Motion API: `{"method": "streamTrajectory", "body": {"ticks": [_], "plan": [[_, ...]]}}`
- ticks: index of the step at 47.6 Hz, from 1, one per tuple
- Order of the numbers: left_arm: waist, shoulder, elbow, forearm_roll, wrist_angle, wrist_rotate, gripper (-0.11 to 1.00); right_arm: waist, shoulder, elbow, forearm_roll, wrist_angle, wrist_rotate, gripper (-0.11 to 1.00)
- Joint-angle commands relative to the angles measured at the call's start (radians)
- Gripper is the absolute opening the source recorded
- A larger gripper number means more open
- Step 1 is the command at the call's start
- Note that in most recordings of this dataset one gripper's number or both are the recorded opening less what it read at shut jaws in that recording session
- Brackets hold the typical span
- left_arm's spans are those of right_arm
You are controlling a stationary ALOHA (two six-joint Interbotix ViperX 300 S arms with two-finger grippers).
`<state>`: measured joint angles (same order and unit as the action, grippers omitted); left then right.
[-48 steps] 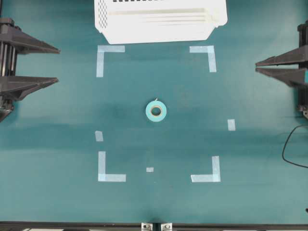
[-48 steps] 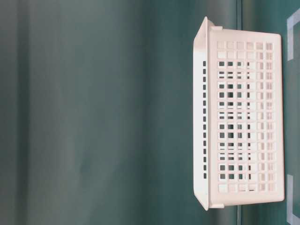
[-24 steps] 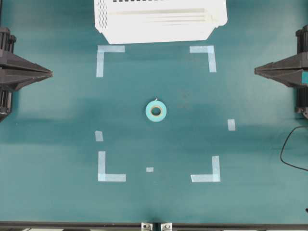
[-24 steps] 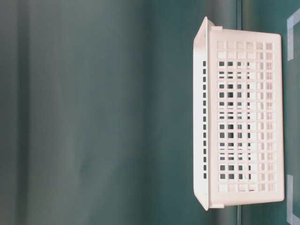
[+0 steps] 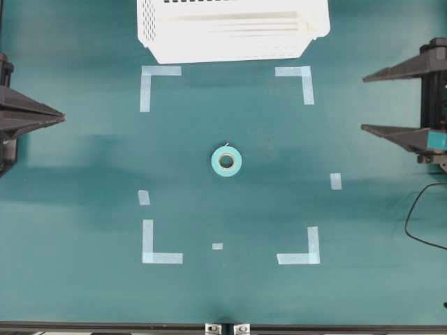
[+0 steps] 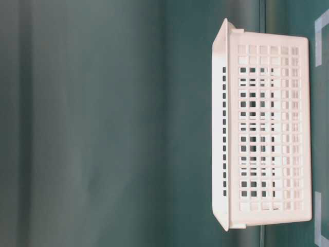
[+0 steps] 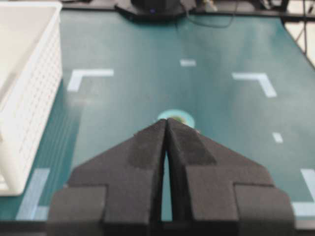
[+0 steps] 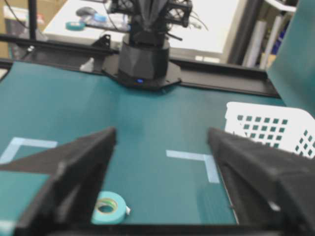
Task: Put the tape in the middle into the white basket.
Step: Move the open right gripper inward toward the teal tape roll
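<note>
Landmark: the tape (image 5: 227, 161), flat on the teal table (image 5: 230, 293), centred inside the pale-blue corner marks (image 5: 160, 250). Left gripper (image 5: 61, 117) raised at the table's left edge, well apart from the tape, pointed toward it, jaws pressed together, empty. Right gripper (image 5: 363, 103) opposite, level, jaws spread wide, nothing between them (roll visible beyond its fingers (image 8: 74, 172) in the wrist view). Beyond the tape, past the far corner marks: the white basket (image 5: 230, 45). No readable writing.
</note>
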<state>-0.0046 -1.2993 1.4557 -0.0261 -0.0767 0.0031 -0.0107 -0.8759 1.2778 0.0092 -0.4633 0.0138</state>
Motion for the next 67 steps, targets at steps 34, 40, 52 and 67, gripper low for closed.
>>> {"method": "streamTrajectory", "body": {"ticks": [34, 40, 52, 67], "plan": [[0.0, -0.025, 0.057, -0.002, 0.061, -0.002, -0.11, -0.005, 0.152, 0.003, 0.067, -0.028, 0.095, 0.99], [0.0, -0.025, 0.061, -0.003, 0.061, -0.003, -0.11, -0.005, 0.189, -0.009, 0.067, -0.028, 0.095, 0.99], [0.0, -0.025, 0.064, -0.003, 0.06, -0.005, -0.11, -0.003, 0.265, -0.043, 0.066, -0.023, 0.12, 0.99], [0.0, -0.025, 0.067, -0.003, 0.061, -0.005, -0.11, -0.005, 0.356, -0.106, 0.064, 0.005, 0.13, 0.99]]}}
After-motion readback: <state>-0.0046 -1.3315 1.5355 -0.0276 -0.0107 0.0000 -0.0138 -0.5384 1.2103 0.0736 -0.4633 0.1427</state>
